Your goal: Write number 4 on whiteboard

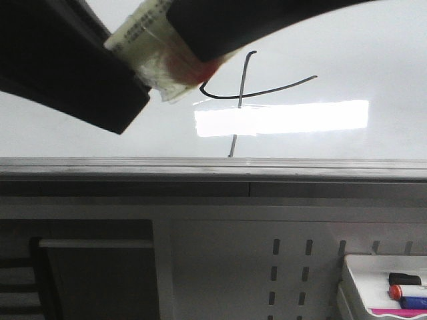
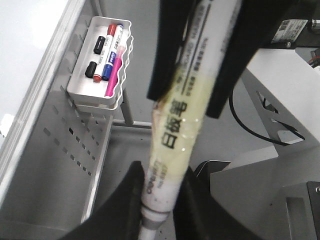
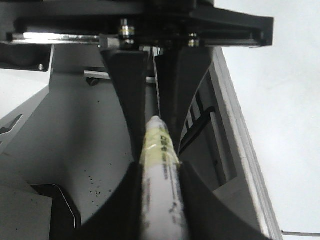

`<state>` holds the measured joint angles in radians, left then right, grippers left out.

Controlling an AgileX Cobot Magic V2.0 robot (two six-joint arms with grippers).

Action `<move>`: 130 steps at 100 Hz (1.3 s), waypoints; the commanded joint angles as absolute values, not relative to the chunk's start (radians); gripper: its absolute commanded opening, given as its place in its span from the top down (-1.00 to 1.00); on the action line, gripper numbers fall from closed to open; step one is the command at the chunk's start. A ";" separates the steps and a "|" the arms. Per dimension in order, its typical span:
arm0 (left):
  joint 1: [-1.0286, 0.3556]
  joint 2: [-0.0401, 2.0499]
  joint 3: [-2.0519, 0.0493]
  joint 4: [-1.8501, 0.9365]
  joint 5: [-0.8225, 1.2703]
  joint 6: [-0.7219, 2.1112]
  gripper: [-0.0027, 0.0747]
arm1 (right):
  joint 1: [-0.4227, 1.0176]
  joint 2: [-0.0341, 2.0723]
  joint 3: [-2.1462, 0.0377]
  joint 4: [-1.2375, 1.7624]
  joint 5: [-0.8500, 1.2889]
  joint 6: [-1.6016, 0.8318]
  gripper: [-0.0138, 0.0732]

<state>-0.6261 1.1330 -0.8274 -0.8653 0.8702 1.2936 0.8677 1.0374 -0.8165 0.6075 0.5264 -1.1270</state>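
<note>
The whiteboard point(image 1: 373, 60) fills the upper front view, with a thin black number 4 point(image 1: 241, 90) drawn on it above a bright light reflection. A white marker point(image 1: 160, 50) wrapped in yellowish tape hangs in front of the board, up left of the 4, between two dark gripper bodies. In the left wrist view my left gripper point(image 2: 162, 195) is shut on the marker point(image 2: 172, 150), and the other gripper's fingers point(image 2: 225, 75) clamp it further along. In the right wrist view my right gripper point(image 3: 159, 175) is shut on the same marker point(image 3: 160, 190).
A white wire tray point(image 1: 353, 283) holding several markers hangs on the perforated grey panel point(image 1: 287, 267) below the board's grey edge rail point(image 1: 213, 167). The same tray point(image 2: 80, 92) appears in the left wrist view. Both arms block the board's upper left.
</note>
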 commanded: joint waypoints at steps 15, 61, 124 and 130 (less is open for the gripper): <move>-0.626 1.123 -0.862 -0.947 0.768 1.269 0.98 | 0.868 1.020 -0.840 0.661 0.519 -1.136 0.27; -0.621 1.123 -0.841 -0.939 0.562 1.090 0.98 | 0.672 0.866 -0.840 0.645 0.325 -1.135 -0.41; -0.621 1.374 -0.799 -1.417 -0.068 0.999 0.98 | 0.505 0.770 -0.828 0.667 0.459 -1.022 0.83; -0.621 1.400 -0.813 -1.443 -0.068 0.999 0.98 | 0.505 0.770 -0.828 0.667 0.460 -1.020 0.83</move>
